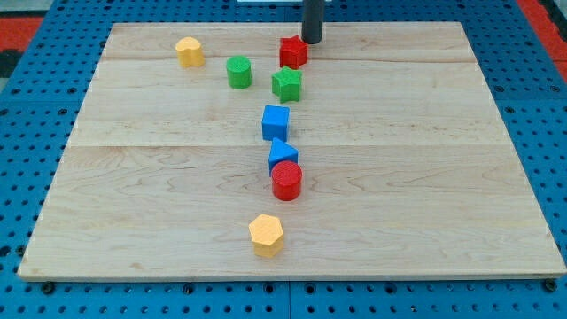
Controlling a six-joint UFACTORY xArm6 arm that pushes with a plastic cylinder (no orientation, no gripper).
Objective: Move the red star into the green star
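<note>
The red star (293, 51) lies near the view's top, just above the green star (286, 83), with a small gap between them. My tip (312, 40) is at the red star's upper right, right beside it. The rod comes down from the view's top edge.
A green cylinder (238, 72) stands left of the green star. A yellow block (189, 51) lies at the upper left. A blue cube (275, 121), a blue triangular block (282, 153) and a red cylinder (286, 180) form a line below the green star. A yellow hexagon (266, 235) lies near the bottom.
</note>
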